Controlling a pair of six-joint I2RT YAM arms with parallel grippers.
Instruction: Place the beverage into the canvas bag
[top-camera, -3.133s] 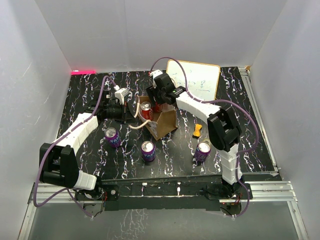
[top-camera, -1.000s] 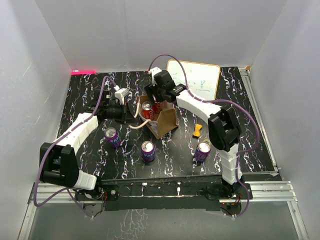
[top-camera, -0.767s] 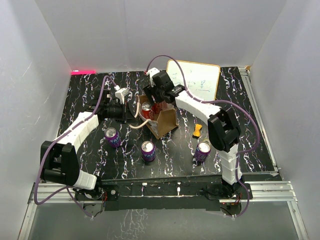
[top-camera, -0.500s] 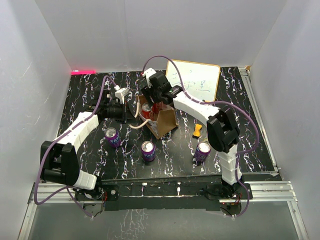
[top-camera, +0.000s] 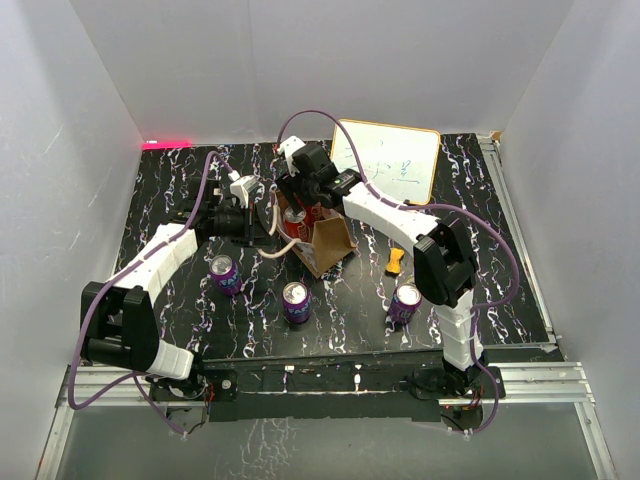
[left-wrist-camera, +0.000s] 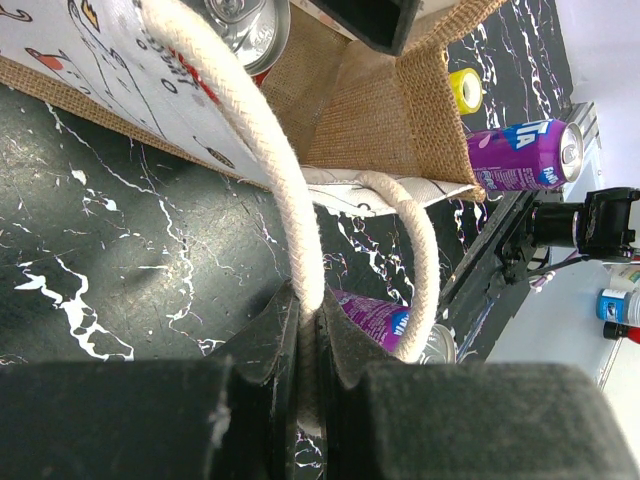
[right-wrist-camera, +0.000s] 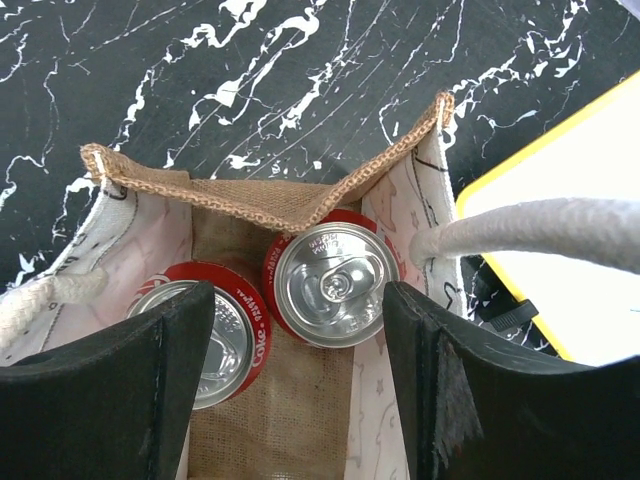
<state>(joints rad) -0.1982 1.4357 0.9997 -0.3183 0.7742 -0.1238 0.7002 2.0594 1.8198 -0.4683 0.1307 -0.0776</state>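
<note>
coarse woven burlap canvas bag (right-wrist-camera: 262, 199), braided cotton rope handle (left-wrist-camera: 262, 150), shiny aluminium red cans (right-wrist-camera: 329, 284), glossy marbled table (right-wrist-camera: 200, 70).

"Coke" is printed on a red can (right-wrist-camera: 235, 345) inside the canvas bag (right-wrist-camera: 250, 195). A purple can (left-wrist-camera: 520, 165) beside the bag shows letters ending "TA".

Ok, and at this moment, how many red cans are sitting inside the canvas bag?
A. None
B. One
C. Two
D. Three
C: the right wrist view looks straight down into the open canvas bag, and two red cans stand upright side by side inside it.
</note>
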